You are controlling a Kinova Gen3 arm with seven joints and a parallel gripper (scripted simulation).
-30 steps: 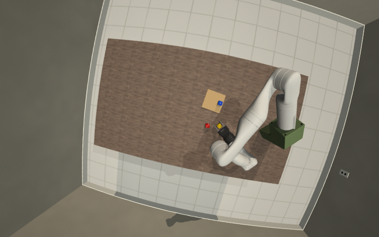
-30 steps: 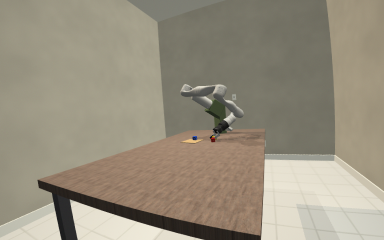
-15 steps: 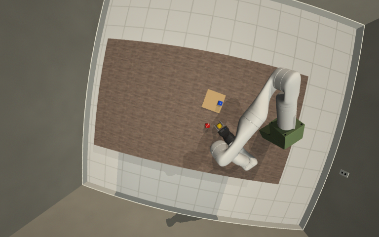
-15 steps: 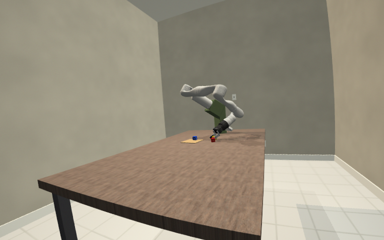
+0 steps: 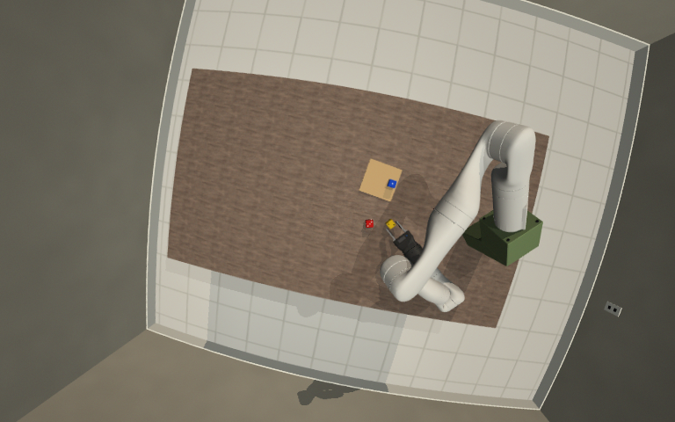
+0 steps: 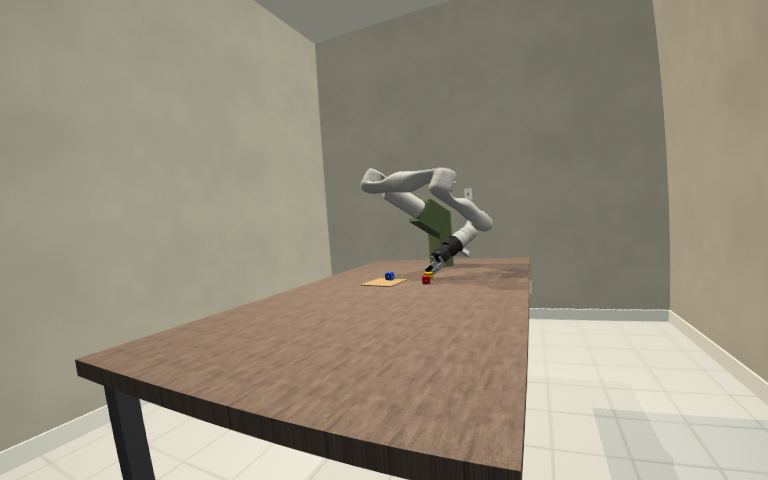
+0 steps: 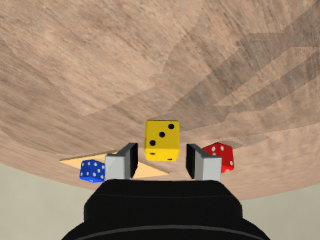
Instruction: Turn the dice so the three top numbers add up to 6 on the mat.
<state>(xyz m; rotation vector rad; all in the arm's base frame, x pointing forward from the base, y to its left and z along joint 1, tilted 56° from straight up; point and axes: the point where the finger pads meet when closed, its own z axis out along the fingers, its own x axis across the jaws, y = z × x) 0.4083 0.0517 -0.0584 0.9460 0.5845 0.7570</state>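
A yellow die [image 5: 391, 223] [image 6: 428, 274] [image 7: 162, 135] sits on the table off the mat. Its side facing the wrist camera shows 3; its top seems to show 2. My gripper [image 5: 392, 227] [image 6: 430, 270] [image 7: 162, 155] is open, its fingers on either side of the yellow die, with gaps visible in the wrist view. A blue die [image 5: 392, 183] [image 6: 389, 276] [image 7: 92, 171] lies on the tan mat [image 5: 373, 171] [image 6: 373, 283] [image 7: 145, 170] near one edge, 1 on top. A red die [image 5: 369, 223] [image 6: 425, 279] [image 7: 220, 154] lies on the table, several pips on top.
The red die is close beside the yellow one, beyond one finger. The mat lies flat on the brown table [image 5: 258, 174] [image 6: 339, 350]. The green arm base [image 5: 507, 243] [image 6: 436, 217] stands at one end of the table.
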